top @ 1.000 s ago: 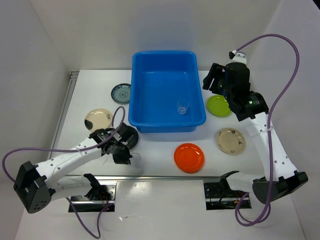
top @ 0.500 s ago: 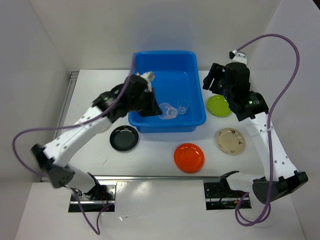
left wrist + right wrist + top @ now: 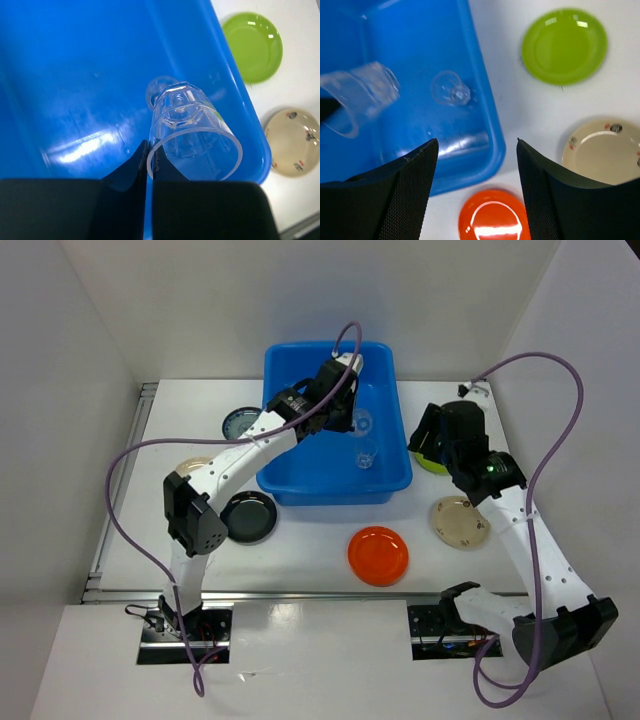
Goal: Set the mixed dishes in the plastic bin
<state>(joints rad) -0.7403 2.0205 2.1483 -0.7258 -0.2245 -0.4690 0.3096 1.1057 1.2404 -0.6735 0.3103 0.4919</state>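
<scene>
The blue plastic bin (image 3: 330,498) stands at the back middle. My left gripper (image 3: 352,420) is shut on the rim of a clear glass cup (image 3: 192,135) and holds it tilted above the bin's floor (image 3: 75,75). A second glass cup (image 3: 366,455) stands in the bin. It also shows in the left wrist view (image 3: 160,92) and the right wrist view (image 3: 450,90). My right gripper (image 3: 476,142) is open and empty above the bin's right front corner. The lime green plate (image 3: 565,45), a cream plate (image 3: 605,152) and the orange plate (image 3: 492,217) lie on the table.
A black plate (image 3: 248,517), a blue-patterned plate (image 3: 240,424) and a second cream plate (image 3: 190,468) lie left of the bin. The left arm reaches across them. White walls stand close on both sides. Purple cables loop above each arm.
My left gripper has carried the glass cup from the table's front left up and over the bin. My right arm has dropped lower, beside the bin's right wall.
</scene>
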